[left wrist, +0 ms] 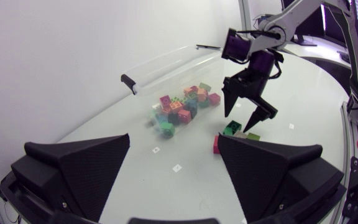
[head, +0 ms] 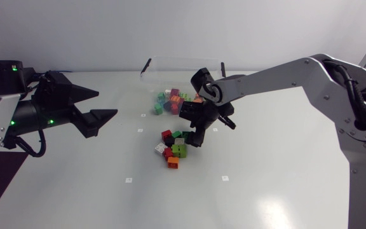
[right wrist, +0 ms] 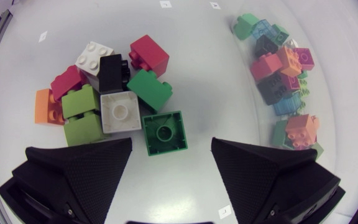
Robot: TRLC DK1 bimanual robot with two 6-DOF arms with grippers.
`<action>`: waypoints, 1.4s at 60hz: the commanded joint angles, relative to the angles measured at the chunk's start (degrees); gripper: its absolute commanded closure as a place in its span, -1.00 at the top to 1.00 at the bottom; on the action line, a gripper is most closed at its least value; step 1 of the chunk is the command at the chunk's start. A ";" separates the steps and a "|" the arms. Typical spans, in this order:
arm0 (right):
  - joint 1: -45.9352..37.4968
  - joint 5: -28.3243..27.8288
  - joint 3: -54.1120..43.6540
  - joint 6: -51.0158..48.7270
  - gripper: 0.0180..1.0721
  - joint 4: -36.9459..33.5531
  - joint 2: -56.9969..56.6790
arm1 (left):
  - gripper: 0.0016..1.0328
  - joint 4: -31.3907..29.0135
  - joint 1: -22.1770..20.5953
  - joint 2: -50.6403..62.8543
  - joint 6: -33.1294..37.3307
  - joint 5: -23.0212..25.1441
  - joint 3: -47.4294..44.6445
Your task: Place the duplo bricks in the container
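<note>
A loose pile of duplo bricks (head: 172, 148) lies mid-table: red, white, black, orange, light and dark green. My right gripper (head: 194, 131) hangs open right over it, fingers pointing down. In the right wrist view, an upside-down dark green brick (right wrist: 164, 132) sits on the table between the open fingers of the right gripper (right wrist: 171, 165), touching neither. Beside it lie an upside-down white brick (right wrist: 120, 112) and a light green brick (right wrist: 82, 118). The clear container (head: 170, 71) at the back holds several bricks (head: 172, 100). My left gripper (head: 105, 105) is open and empty at the left.
Small white markers (head: 128, 180) dot the table. The left wrist view shows the right gripper (left wrist: 246, 118) above the loose bricks (left wrist: 232, 129), with the container (left wrist: 160, 70) and its black handle (left wrist: 127, 83) behind. My right arm (head: 278, 76) spans the back right.
</note>
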 commanded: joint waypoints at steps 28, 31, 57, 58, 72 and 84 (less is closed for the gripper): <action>1.26 -1.21 3.88 -2.65 -0.39 -5.83 4.36 | 0.91 -11.45 -5.27 10.26 11.95 2.06 -1.98; 0.82 -1.92 2.74 -2.21 -0.39 -6.10 2.86 | 0.91 -11.28 -7.38 13.69 11.77 2.06 -1.10; -2.70 -7.81 -10.18 1.65 -0.39 -3.72 -14.45 | 0.91 6.04 -17.05 27.49 1.14 -6.90 0.04; -2.79 -7.98 -10.45 1.74 -0.39 -3.72 -14.98 | 0.91 6.39 -17.22 27.75 1.05 -7.17 0.13; -5.25 -11.14 -16.16 2.88 -0.39 -3.46 -22.45 | 0.90 10.08 -21.35 29.25 0.79 -9.01 -0.84; -6.57 -11.94 -18.45 2.71 -0.39 -3.37 -24.30 | 0.88 1.64 -23.29 27.05 13.27 -2.69 2.06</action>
